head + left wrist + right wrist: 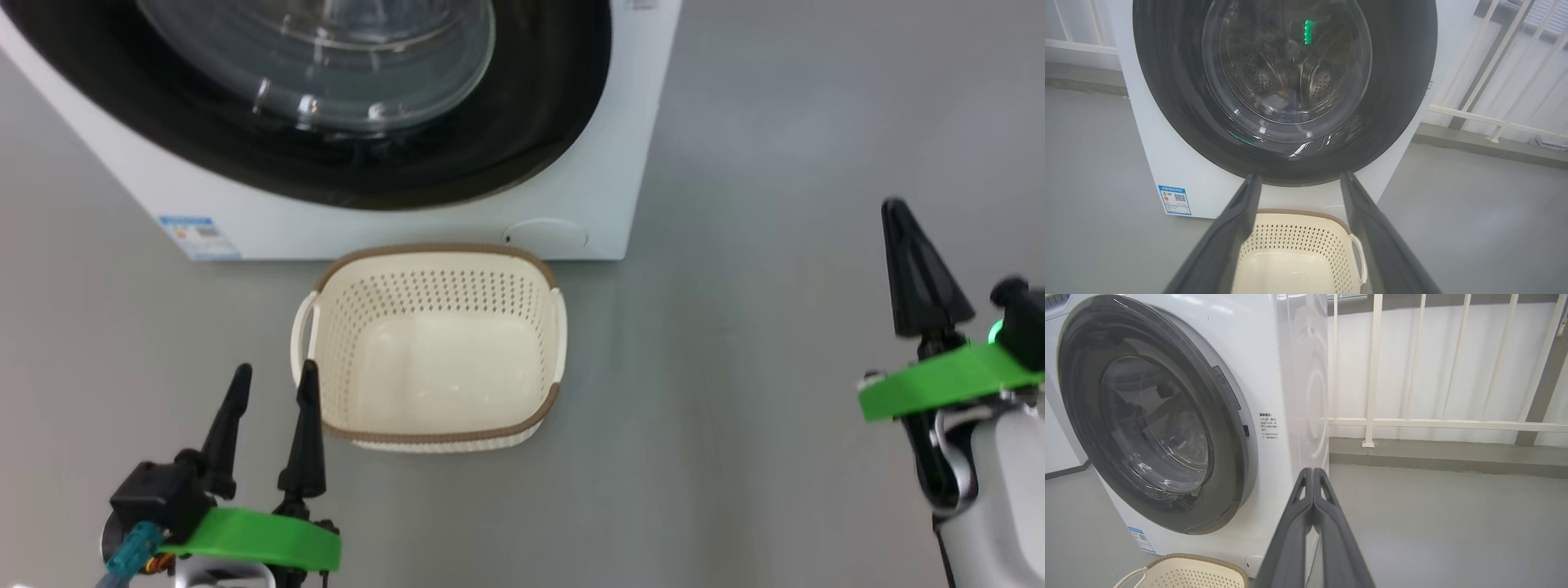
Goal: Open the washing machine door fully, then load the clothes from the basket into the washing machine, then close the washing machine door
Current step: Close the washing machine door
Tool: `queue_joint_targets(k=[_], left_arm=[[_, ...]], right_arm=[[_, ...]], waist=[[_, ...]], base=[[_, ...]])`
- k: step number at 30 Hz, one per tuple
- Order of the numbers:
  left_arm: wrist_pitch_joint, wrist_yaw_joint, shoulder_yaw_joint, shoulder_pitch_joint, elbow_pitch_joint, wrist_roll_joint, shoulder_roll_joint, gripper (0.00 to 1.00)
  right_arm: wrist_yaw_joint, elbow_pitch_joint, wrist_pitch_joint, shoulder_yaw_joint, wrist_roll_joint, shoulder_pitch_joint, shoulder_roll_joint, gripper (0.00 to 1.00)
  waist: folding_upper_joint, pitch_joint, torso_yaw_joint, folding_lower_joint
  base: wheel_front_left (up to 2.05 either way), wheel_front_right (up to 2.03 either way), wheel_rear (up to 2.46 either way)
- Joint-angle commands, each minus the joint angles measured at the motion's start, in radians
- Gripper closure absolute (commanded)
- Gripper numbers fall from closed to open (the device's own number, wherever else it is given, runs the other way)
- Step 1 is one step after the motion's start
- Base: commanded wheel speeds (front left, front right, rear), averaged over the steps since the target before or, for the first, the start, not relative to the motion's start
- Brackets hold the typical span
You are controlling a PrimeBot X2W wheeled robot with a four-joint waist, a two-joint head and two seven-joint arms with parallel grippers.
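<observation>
In the head view, my left claw (275, 367) is spread wide, just beside the basket (433, 249). The basket sits right in front of the washer (392, 224). My right claw (896, 214) is pinched together. In the left wrist view, the door (1167, 102) is closed. The right wrist view shows my right fingers pressed tight.

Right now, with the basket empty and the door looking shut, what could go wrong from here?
The open left gripper has a finger right beside the rim of the basket; a careless move might nudge or tip it.
The washing machine door looks shut, but whether it has latched cannot be told; it might swing open.
The basket stands close before the washing machine; rolling forward might crush it.
</observation>
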Motion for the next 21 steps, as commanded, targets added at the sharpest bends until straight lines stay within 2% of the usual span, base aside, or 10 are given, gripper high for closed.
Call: queue_joint_targets(k=[1,9,14,21], left_arm=[[-0.006,-0.005,0.037,0.005,-0.023,0.013,0.017,0.0],[-0.006,-0.006,0.072,0.061,-0.023,0.012,0.017,0.0],[-0.006,-0.007,0.082,0.093,-0.022,0.015,0.017,0.0],[-0.006,-0.007,0.086,0.125,-0.022,0.025,0.017,0.0]], right_arm=[[-0.006,-0.039,-0.004,0.006,-0.012,0.029,0.008,1.0],[-0.006,-0.129,-0.004,-0.107,-0.058,0.215,0.1,1.0],[-0.006,-0.156,-0.004,-0.107,-0.072,0.312,0.136,1.0],[-0.006,-0.171,-0.004,-0.111,-0.075,0.375,0.151,1.0]], waist=[[0.0,-0.073,-0.061,0.0],[0.0,-0.146,-0.071,0.0],[0.0,-0.173,-0.079,0.0],[0.0,-0.196,-0.084,0.0]], base=[[0.0,0.0,0.0],[0.0,0.0,0.0],[0.0,0.0,0.0],[0.0,0.0,0.0]])
